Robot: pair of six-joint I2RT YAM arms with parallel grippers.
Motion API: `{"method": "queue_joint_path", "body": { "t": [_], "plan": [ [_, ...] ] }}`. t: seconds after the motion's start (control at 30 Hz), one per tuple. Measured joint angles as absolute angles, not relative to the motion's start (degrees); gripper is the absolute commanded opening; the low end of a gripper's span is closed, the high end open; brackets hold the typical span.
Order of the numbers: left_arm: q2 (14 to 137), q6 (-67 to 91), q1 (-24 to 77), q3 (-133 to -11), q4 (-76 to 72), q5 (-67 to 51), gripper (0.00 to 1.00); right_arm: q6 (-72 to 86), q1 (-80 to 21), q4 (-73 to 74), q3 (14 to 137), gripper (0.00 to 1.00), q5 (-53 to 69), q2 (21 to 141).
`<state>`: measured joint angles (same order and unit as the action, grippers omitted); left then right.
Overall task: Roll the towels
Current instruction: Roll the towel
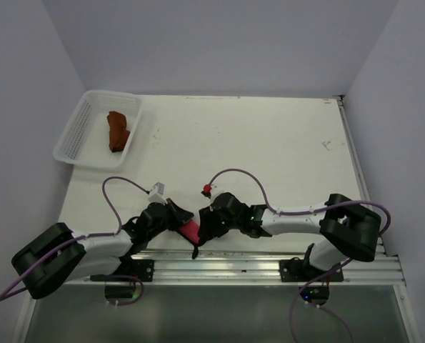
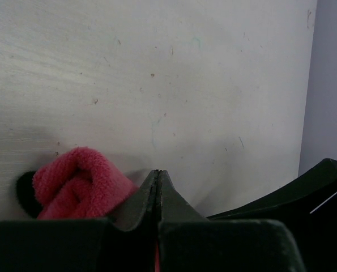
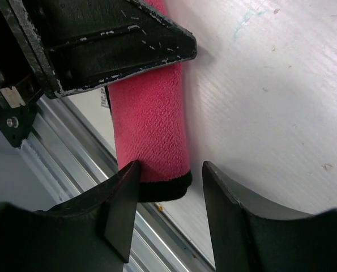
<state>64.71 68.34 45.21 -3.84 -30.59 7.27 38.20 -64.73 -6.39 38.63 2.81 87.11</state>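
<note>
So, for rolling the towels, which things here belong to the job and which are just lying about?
Job: pink towel, rolled, at the near edge; rust-brown towel, far left; left gripper; right gripper.
Just there: white mesh basket holding the brown one; table; metal rail.

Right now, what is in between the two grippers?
The pink towel lies between the left gripper and the right gripper. The top view shows this best.
</note>
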Motion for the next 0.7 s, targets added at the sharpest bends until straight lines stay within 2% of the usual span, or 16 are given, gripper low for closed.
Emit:
{"method": "queue_joint_path", "body": {
  "t": [0.27, 0.37, 0.4, 0.57, 0.7],
  "plan": [
    [64.5, 68.3, 45.5, -3.8, -30.4, 7.6, 0.0, 39.5, -64.5, -12.6, 35.0, 0.41, 5.6, 89.0],
    [64.5, 68.3, 45.5, -3.8, -30.4, 7.7, 0.0, 39.9, -64.6, -14.3, 34.3, 0.31, 5.8, 89.0],
    [64.5, 68.3, 45.5, -3.8, -30.4, 7.8, 0.0, 40.0, -64.8, -14.7, 34.2, 0.22, 5.8, 89.0],
    [64.5, 68.1, 45.5, -3.8, -30.0, 7.9, 0.0, 40.2, -65.7, -15.9, 33.8, 0.0, 5.4, 89.0],
    [63.2, 67.3, 45.5, -4.1, -26.9, 8.2, 0.02, 40.2, -68.3, -16.0, 33.7, 0.0, 1.2, 88.6]
  ]
}}
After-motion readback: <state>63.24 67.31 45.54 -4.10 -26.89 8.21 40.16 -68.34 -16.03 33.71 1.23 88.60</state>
